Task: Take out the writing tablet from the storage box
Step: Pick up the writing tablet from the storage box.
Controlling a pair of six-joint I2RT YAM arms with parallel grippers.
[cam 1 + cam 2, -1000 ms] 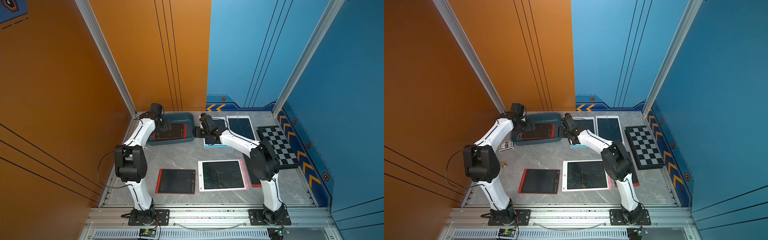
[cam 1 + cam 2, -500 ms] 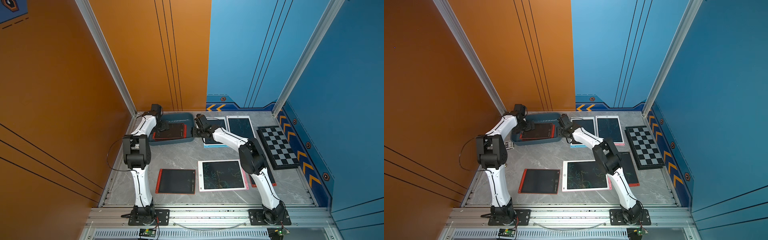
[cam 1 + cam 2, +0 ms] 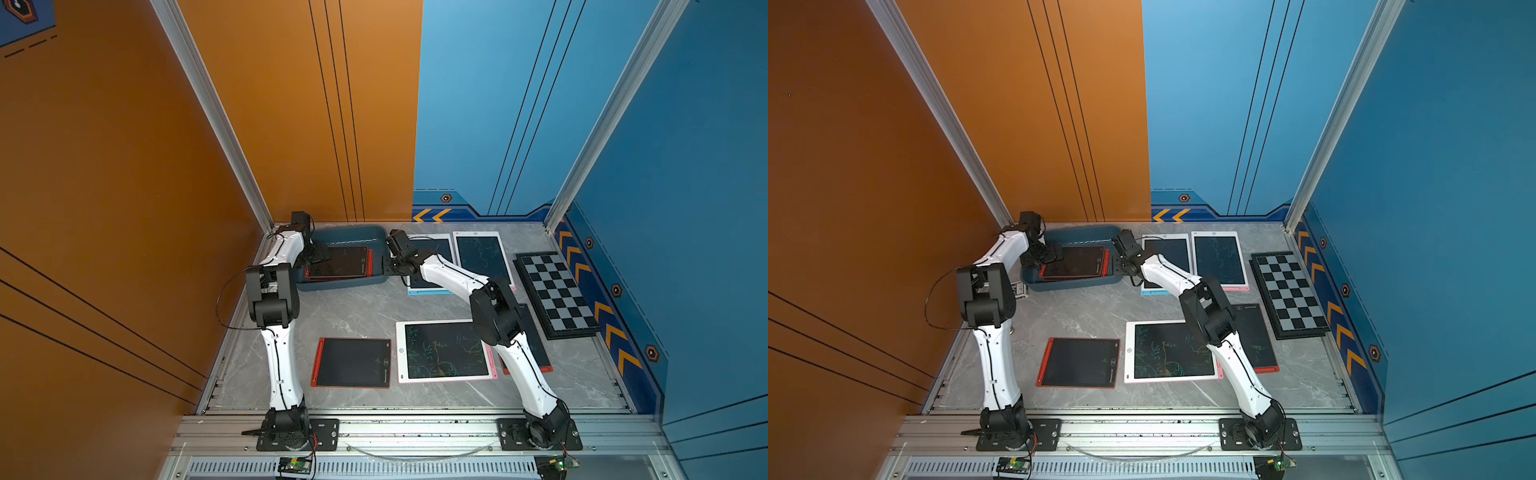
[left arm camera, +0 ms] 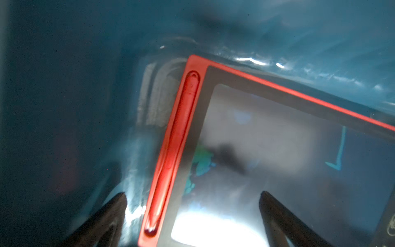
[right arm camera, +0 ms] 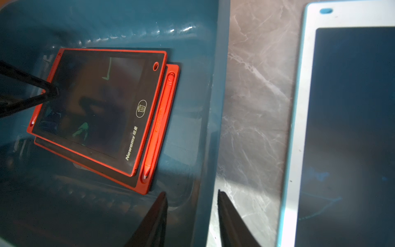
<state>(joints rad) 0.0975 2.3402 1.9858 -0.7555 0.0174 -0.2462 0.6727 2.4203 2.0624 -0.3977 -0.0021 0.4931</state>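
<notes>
The teal storage box (image 3: 345, 232) (image 3: 1079, 235) stands at the back left in both top views. Two red-framed writing tablets lie stacked inside, and the upper one (image 3: 338, 262) (image 3: 1075, 262) (image 5: 96, 102) rests askew on the lower one (image 5: 168, 107). My left gripper (image 3: 320, 255) (image 4: 192, 193) is open low over the upper tablet's (image 4: 267, 139) left edge. One finger is over the screen and one over the box floor. My right gripper (image 3: 384, 266) (image 5: 191, 192) is open astride the box's right wall (image 5: 215, 107). One finger is inside the wall and one outside.
On the table lie a red-framed tablet (image 3: 353, 361), a white and pink one (image 3: 444, 351), a blue-edged one (image 3: 430, 262) right beside the box, and another white one (image 3: 482, 257). A chequered board (image 3: 557, 293) lies at the right. The orange wall stands close behind the box.
My right gripper has shifted left onto the box's right wall and its jaws have narrowed. The left gripper stays open at the tablet's left edge.
</notes>
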